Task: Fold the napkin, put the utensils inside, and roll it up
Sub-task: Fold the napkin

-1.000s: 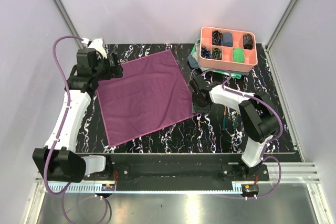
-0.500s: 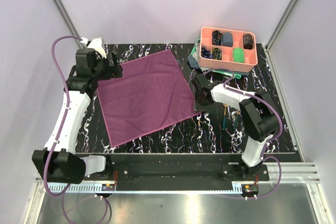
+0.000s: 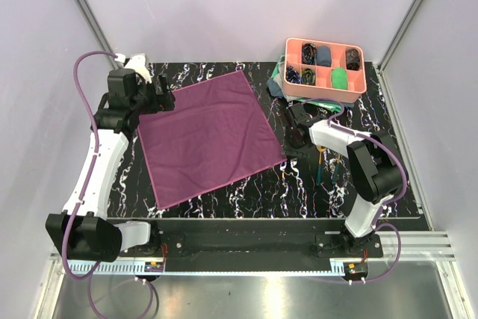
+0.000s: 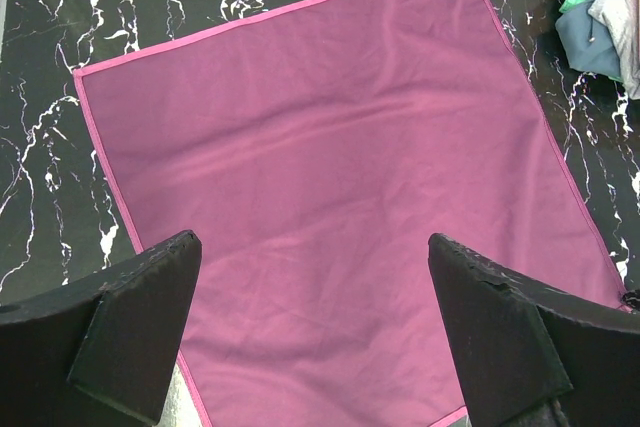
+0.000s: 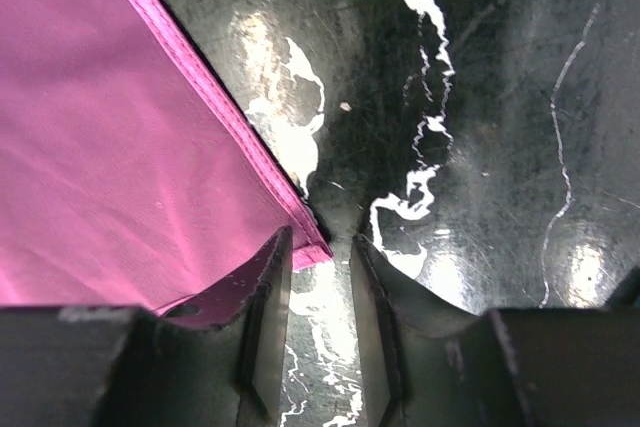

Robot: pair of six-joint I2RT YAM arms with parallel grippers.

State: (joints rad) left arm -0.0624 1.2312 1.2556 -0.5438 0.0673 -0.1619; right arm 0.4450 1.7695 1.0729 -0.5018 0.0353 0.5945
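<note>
Napkin [image 3: 209,136]: spread flat and unfolded on the bench [image 3: 246,193] between my two arms, so both can reach a corner.
Right pincer [image 5: 320,239]: low at the near right corner, fingers almost together. The hem sits in the slit, not yet pinched. I judge it is placed to lift that corner for the fold.
Left pincer [image 4: 310,247]: wide apart above the far left side, holding nothing.
Utensils [image 3: 321,172]: on the bench beside my right arm, off the napkin.
</note>
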